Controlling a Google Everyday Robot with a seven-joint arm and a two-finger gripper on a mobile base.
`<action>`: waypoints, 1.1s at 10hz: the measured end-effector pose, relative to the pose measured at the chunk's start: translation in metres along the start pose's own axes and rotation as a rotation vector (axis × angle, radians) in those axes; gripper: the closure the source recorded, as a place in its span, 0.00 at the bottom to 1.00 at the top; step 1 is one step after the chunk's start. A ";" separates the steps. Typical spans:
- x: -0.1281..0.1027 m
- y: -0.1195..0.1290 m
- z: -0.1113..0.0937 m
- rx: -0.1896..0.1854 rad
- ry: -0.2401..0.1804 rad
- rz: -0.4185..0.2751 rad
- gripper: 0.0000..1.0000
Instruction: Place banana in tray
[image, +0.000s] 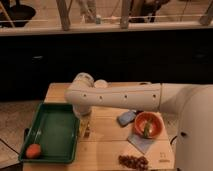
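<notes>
The dark-green tray lies at the left of the wooden table. The white arm reaches in from the right, and its wrist bends down just right of the tray. My gripper points down there, mostly hidden by the wrist. A small pale-yellow piece, the banana, shows right under the gripper, beside the tray's right rim and outside it. I cannot tell whether the banana is held or lies on the table.
A round orange fruit lies in the tray's near left corner. An orange bowl, a grey-blue object, a blue cloth and a brown pile are at the right.
</notes>
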 end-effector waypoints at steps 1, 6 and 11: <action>-0.003 -0.001 0.001 -0.002 0.000 -0.013 1.00; -0.030 -0.011 0.006 -0.010 -0.013 -0.099 1.00; -0.057 -0.017 0.009 -0.012 -0.027 -0.182 1.00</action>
